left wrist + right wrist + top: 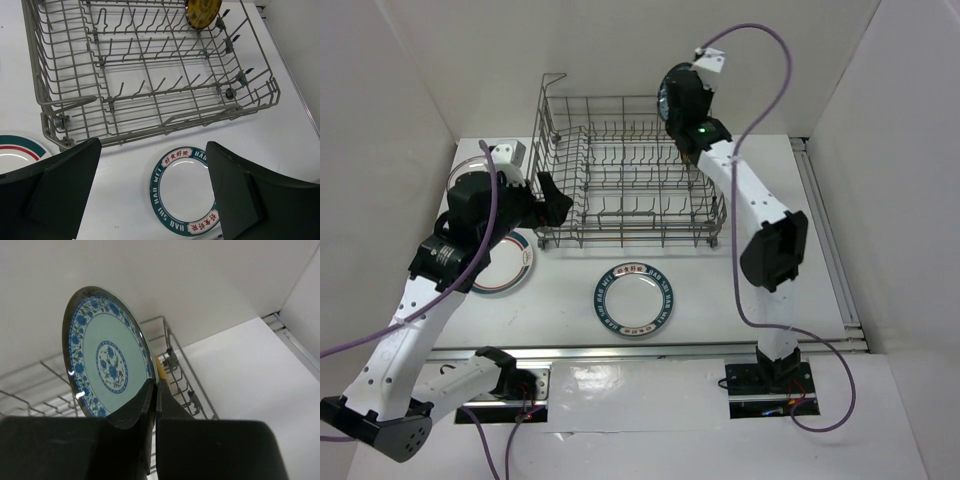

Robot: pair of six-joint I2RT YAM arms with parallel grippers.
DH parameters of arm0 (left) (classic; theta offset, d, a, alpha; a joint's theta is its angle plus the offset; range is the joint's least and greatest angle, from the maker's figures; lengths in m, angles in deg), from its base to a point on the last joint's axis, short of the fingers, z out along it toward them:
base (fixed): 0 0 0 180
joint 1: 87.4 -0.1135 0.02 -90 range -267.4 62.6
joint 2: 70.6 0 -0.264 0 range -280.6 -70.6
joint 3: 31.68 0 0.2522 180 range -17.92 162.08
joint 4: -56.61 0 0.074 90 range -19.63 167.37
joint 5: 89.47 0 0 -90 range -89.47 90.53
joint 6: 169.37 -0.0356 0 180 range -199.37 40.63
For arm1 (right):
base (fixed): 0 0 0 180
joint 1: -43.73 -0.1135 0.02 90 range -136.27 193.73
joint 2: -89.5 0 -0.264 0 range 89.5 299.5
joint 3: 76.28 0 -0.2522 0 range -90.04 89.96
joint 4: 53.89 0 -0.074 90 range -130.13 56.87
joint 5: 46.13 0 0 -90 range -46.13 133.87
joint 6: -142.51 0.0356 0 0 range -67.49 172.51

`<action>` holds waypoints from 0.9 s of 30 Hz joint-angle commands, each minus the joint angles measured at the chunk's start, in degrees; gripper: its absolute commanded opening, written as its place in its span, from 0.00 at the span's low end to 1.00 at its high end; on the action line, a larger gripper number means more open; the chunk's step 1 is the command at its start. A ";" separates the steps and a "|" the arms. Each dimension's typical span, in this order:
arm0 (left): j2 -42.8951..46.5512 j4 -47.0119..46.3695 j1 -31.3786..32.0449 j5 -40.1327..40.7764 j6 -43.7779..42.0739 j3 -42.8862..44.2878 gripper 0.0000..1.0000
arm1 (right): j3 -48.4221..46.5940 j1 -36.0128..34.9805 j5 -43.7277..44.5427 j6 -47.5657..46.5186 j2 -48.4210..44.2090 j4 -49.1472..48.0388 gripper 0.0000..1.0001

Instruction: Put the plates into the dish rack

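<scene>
- Grey wire dish rack stands at the far middle of the white table, with bare tabletop along its near edge and to its right.
- The right gripper is pinched tight on the lower rim of the teal-blue patterned plate, held upright above the rack's far right corner.
- The left gripper is spread wide and holds nothing, by the rack's near left corner.
- A yellow plate stands in the rack's far right corner; the lettered-rim plate and the teal-rimmed plate lie flat in front.
</scene>
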 commanded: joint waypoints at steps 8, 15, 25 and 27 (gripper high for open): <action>-0.87 -0.82 -0.21 -0.27 1.06 0.76 1.00 | -17.03 -4.45 12.97 -19.23 12.75 -0.97 0.00; -0.87 -0.82 -0.21 -0.80 1.06 0.76 1.00 | -13.50 -4.45 15.45 -20.38 12.92 -4.94 0.00; -0.35 -0.82 -0.21 -0.80 1.06 0.76 1.00 | -15.50 -4.45 19.05 -26.01 18.36 -13.92 0.00; -0.35 -0.82 -0.21 -1.32 1.06 0.76 1.00 | -16.92 -4.45 19.05 -26.71 18.99 -13.92 0.00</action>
